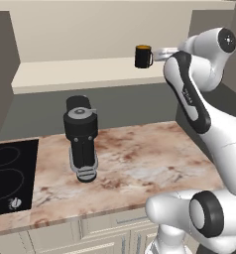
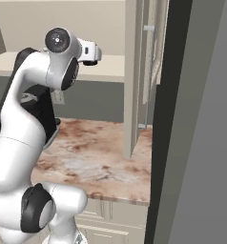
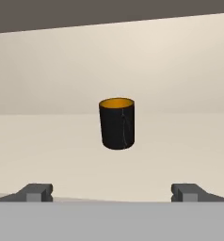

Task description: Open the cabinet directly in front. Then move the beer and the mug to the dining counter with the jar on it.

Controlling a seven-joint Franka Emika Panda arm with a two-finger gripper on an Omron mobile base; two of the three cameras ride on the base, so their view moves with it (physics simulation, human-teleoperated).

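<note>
- The small dark mug with the yellow-orange inside [image 3: 117,123] stands upright on the pale shelf [image 1: 65,74] of the cream upper wall cabinet [image 2: 134,71], upper right of centre in the left base view, alone there.
- The claw [image 3: 112,193] is spread wide and empty, short of the mug; its two dark fingertips [image 3: 36,192] sit low in the hand view, one on either side of the mug.
- Judged step: reaching in to grasp the mug.
- Advance straight and level, keeping the mug centred between the tips.
- Mind the side handle; its position isn't clear from the hand view.
- Close only once the tips flank the body, then lift clear of the shelf edge before withdrawing.
</note>
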